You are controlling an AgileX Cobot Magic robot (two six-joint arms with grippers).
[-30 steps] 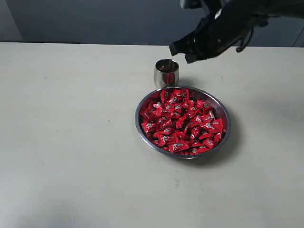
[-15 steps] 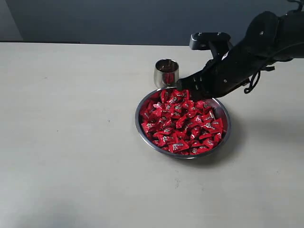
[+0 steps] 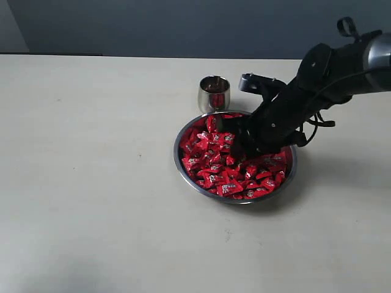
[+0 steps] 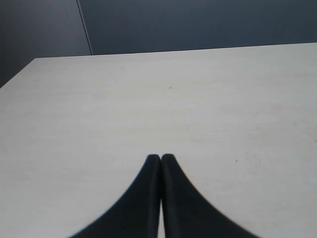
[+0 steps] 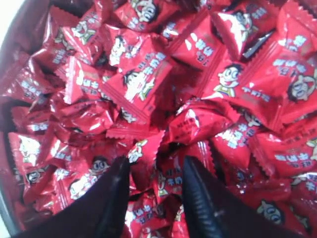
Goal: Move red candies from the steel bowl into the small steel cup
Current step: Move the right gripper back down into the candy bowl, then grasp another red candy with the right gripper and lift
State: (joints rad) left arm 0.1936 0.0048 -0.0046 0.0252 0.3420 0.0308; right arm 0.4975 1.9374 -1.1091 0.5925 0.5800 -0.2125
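Pale desk [image 3: 91,183] with a dark wall behind is carrying everything. Red candies [image 3: 211,168] are sitting heaped in the steel bowl [image 3: 176,149], filling it almost to the rim. Small steel cup [image 3: 214,94] is standing upright just beside the bowl's far edge, red reflecting on its side. Right hand [image 3: 237,141] is reaching down into the pile, spread, tips digging in among the wrappers with candies lying in the gap [image 5: 154,167]. Left hand [image 4: 160,159] is hovering over bare desk, fingers pressed together.
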